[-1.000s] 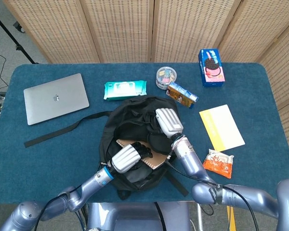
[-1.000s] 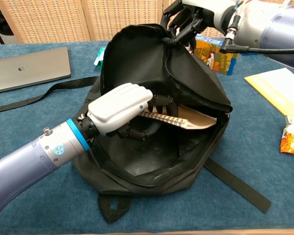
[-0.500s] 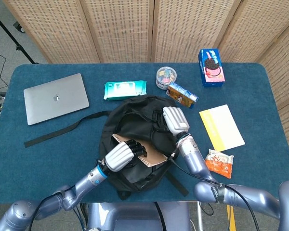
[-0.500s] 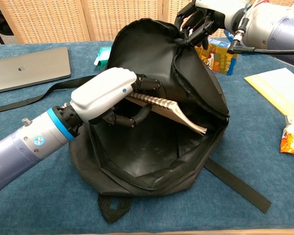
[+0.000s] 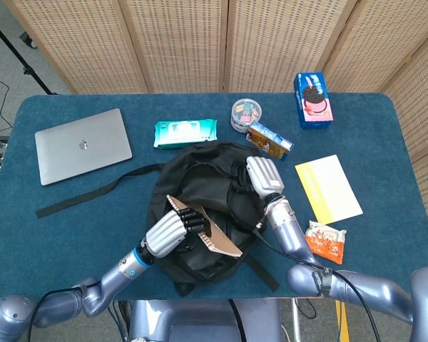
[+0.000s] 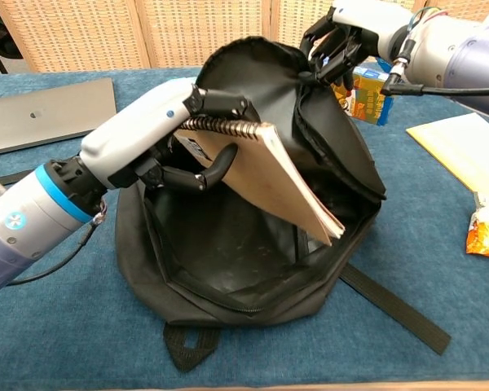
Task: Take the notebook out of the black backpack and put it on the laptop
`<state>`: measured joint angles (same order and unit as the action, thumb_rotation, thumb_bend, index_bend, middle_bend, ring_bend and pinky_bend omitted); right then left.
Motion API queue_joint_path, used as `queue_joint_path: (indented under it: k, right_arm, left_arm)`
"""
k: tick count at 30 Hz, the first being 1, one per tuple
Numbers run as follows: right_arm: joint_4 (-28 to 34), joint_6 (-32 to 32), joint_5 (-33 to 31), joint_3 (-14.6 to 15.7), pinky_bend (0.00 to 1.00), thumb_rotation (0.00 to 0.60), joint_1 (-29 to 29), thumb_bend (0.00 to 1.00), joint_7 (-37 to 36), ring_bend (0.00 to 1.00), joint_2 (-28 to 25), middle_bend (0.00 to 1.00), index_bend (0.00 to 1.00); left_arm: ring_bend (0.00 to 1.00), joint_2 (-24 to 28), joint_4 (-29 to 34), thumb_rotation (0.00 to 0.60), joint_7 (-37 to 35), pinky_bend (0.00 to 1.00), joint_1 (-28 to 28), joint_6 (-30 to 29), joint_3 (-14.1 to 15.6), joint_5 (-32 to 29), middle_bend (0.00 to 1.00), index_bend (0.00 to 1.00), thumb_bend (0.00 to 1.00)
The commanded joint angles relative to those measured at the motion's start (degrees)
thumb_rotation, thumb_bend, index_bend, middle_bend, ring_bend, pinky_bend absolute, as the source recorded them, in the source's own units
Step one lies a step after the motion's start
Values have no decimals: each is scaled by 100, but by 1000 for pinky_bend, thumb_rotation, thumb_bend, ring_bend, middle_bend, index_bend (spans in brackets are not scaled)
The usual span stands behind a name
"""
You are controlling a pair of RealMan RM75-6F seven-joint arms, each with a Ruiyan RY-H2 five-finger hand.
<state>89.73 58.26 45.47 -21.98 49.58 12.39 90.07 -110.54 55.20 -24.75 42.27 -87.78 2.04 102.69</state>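
Observation:
My left hand (image 6: pixel 151 138) (image 5: pixel 168 231) grips a spiral-bound notebook (image 6: pixel 269 175) (image 5: pixel 208 231) by its wire edge and holds it tilted, most of it lifted above the mouth of the black backpack (image 6: pixel 228 269) (image 5: pixel 200 178). The notebook's lower corner still hangs at the opening. Up at the bag's far side, my right hand (image 6: pixel 342 41) (image 5: pixel 264 178) pinches the top flap and keeps the bag open. The closed silver laptop (image 5: pixel 83 145) (image 6: pixel 41 110) lies at the table's left, apart from both hands.
A backpack strap (image 5: pixel 93 191) trails left toward the laptop. A wipes pack (image 5: pixel 185 132), round tin (image 5: pixel 245 114), juice box (image 5: pixel 269 139) and cookie box (image 5: pixel 312 100) sit behind the bag. A yellow booklet (image 5: pixel 328 188) and snack packet (image 5: pixel 324 242) lie right.
My left hand has drawn the notebook up and leftward out of the bag, from lying deep inside to standing tilted above the opening. The right hand shifted slightly right, still holding the flap.

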Motion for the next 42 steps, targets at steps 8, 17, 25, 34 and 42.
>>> queue_joint_path:
  k: [8,17,25,34,42]
  right_arm:
    - [-115,-232,-43,18,662,600,-46,646,-233,704,-68,686,659]
    - [-269,-286,-80,74,662,600,-82,646,-290,704,-55,686,659]
    - [-406,-330,-14,188,662,600,-96,646,-286,704,26,686,659]
    - [-565,-443,173,377,662,600,-156,646,-354,704,130,686,659]
    - [-589,-463,338,482,662,600,-236,646,-433,704,194,686,659]
  left_arm:
    - [424,363,1024,600,-803,469,-187,-425,-185,-85,521,750,587]
    - [424,970,2089,600,-1284,469,-401,-749,-414,-203,521,750,587]
    - [424,2218,3201,600,-1762,470,-628,-580,-852,-862,521,752,588]
    - [425,3784,4386,600,-1128,473,-1103,712,-1050,-3056,521,768,611]
    - [468,3880,4420,600,364,513,-1077,1522,-1653,-5814,534,787,636]
